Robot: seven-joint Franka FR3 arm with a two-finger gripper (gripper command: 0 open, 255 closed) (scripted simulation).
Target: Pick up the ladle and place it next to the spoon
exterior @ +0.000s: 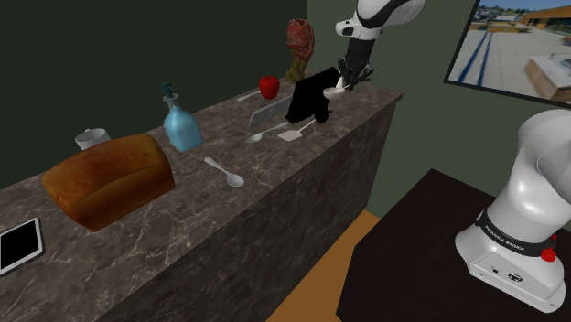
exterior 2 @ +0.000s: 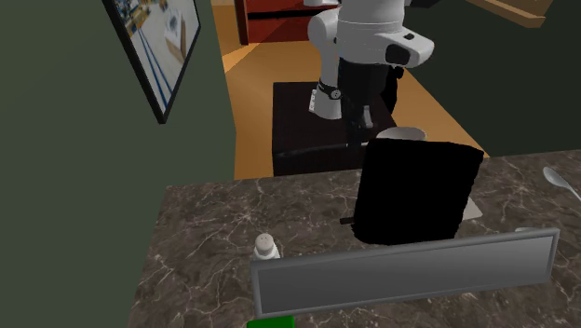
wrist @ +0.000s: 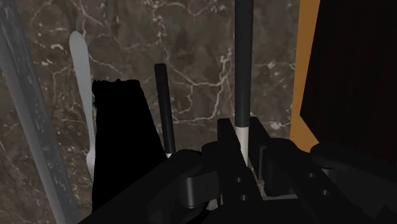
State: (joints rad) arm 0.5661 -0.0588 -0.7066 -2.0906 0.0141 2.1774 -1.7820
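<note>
Though tiny shoulder-side, ladle (wrist: 241, 67) wrist-close in gripper (wrist: 245, 141)

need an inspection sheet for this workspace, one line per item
surface: dark veined marble counter
job's things: thin black-handled ladle in the gripper; pale spoon lying mid-counter
clutter: brown bread loaf, blue bottle, red apple, large black object, grey rectangular tray, white spatula
gripper: all-black two-finger gripper shut on the ladle's handle
cables: nothing seen
surroundings: dark green wall, framed outdoor picture, orange floor

Glossy white arm (exterior: 533, 179), dark joints, black gripper (wrist: 242, 158), red button (exterior: 548, 254)
</note>
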